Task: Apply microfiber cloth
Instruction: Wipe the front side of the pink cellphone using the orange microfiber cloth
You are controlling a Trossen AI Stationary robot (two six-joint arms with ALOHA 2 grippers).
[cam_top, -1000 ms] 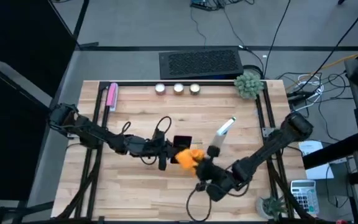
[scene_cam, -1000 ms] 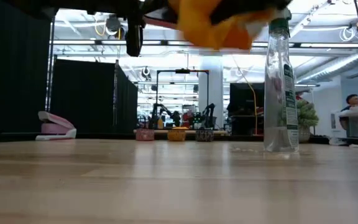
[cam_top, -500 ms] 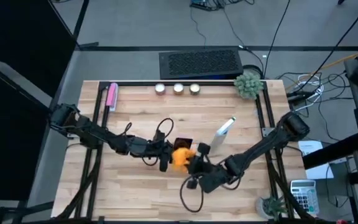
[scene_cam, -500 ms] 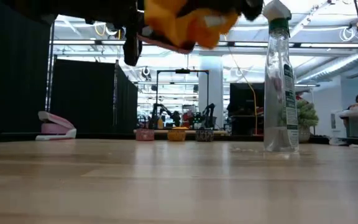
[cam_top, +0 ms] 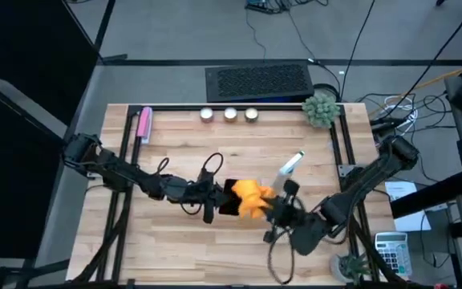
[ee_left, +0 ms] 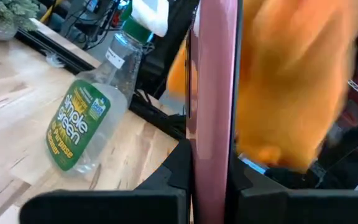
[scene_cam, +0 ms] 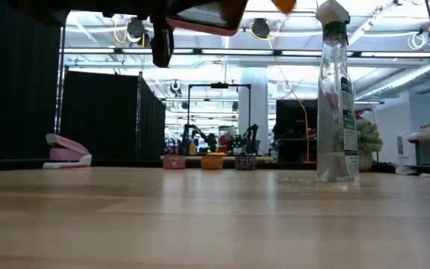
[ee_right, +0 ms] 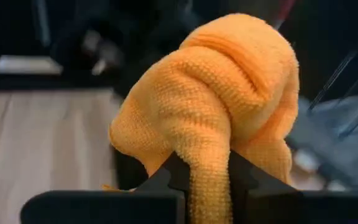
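A black phone in a pink case (cam_top: 230, 191) hangs high over the table's middle, with my left gripper (cam_top: 217, 198) shut on it. In the low view the phone (scene_cam: 200, 11) shows at the top edge. The orange microfiber cloth (cam_top: 250, 198) is bunched at the phone's right end, and my right gripper (cam_top: 268, 207) is shut on it. In the left wrist view the cloth (ee_left: 291, 81) lies beside one flat face of the phone (ee_left: 213, 74). I cannot tell whether they touch. My left gripper pinches the phone near its left end (ee_left: 212, 165), one finger on each flat face. The fingers come level from the table's left. The phone is lifted clear of the table, edge-on to the wrist camera. My right gripper pinches a bunched fold of the cloth (ee_right: 201, 167) between its two fingers, several layers together. It comes from the table's right and near side. The rest of the cloth (ee_right: 222, 93) bulges as a rounded wad beyond the fingertips, clear of the table.
A clear spray bottle (cam_top: 289, 165) stands right of the phone, close to my right arm. A pink flat thing (cam_top: 143, 124) lies at the far left. Three small cups (cam_top: 230, 114) and a plant (cam_top: 321, 108) line the far edge. The near part of the table is bare wood (cam_top: 175, 249).
My right gripper has carried the cloth toward the table's left across the phone, then back toward the right. In the low view the cloth has risen almost out of the top edge. My left gripper has held the phone still.
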